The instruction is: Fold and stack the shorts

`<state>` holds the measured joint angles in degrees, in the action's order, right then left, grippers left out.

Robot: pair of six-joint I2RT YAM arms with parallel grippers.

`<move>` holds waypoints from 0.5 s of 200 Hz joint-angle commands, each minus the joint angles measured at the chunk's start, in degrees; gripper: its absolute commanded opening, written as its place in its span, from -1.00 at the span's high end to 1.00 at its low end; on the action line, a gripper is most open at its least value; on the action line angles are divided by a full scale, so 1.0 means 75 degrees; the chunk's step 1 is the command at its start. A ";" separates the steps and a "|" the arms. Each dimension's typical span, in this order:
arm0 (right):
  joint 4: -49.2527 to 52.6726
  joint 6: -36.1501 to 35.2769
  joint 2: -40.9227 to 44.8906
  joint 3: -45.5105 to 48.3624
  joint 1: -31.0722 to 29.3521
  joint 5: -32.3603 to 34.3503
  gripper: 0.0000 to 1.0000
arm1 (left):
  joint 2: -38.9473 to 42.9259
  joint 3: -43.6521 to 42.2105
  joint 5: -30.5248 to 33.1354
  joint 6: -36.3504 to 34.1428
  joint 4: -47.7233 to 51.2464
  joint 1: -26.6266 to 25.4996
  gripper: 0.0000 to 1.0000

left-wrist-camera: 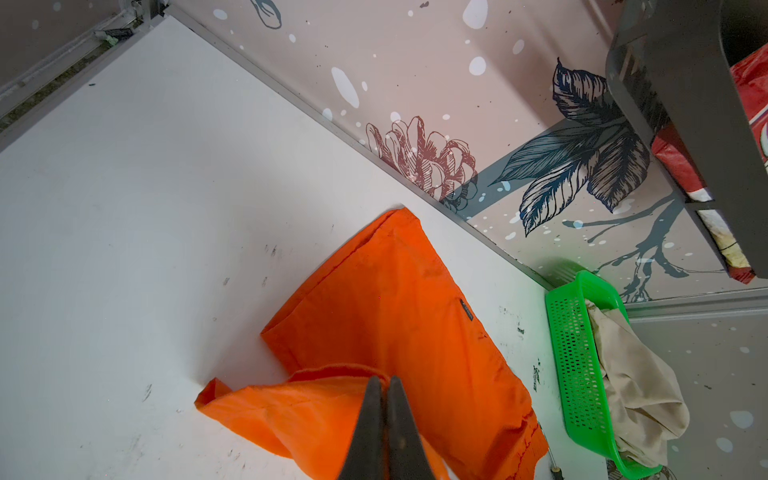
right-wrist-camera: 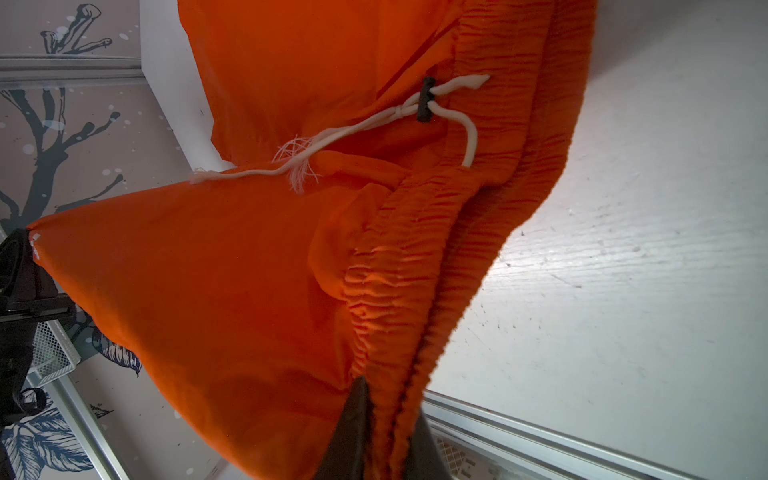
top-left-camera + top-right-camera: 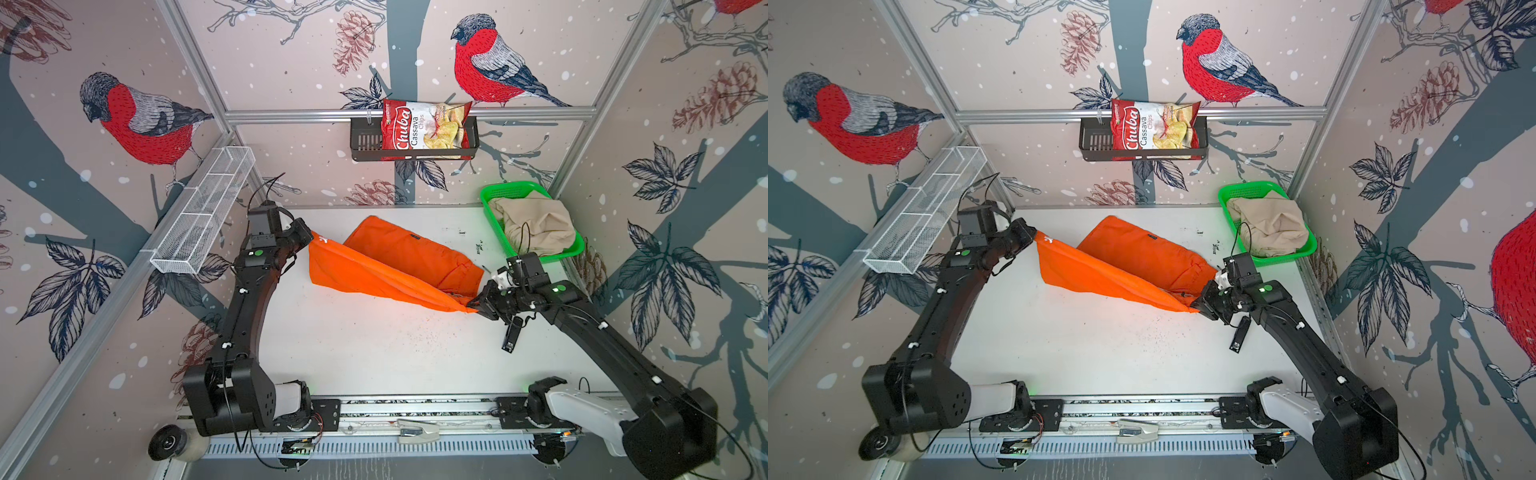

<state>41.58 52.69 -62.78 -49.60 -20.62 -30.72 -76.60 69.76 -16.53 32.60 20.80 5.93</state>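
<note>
Two-point hold: grips orange shorts [image 3: 399,253] at leg corner with left gripper [image 3: 311,243] and at waistband with right gripper [image 3: 473,305], both clenched; leaves beige shorts [image 3: 536,224] in green basket [image 3: 487,200]

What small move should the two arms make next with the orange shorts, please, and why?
Probably carry both grips toward the back wall: the left gripper and right gripper hold one half of the orange shorts stretched and raised, beside the half lying flat.
</note>
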 commanded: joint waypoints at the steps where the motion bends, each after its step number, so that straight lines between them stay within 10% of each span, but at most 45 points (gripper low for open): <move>1: 0.0225 -0.0088 -0.0076 -0.0021 0.0047 0.0047 0.69 | -0.0170 0.0208 0.0248 -0.0147 -0.0763 -0.0046 1.00; 100: 0.0233 -0.0157 -0.0263 -0.0182 0.0314 -0.0024 0.69 | -0.1032 0.1194 0.0066 -0.0291 -0.0915 -0.0393 1.00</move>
<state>41.19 52.60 -64.38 -50.26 -18.63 -31.88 -83.55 76.84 -17.34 31.88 19.20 3.18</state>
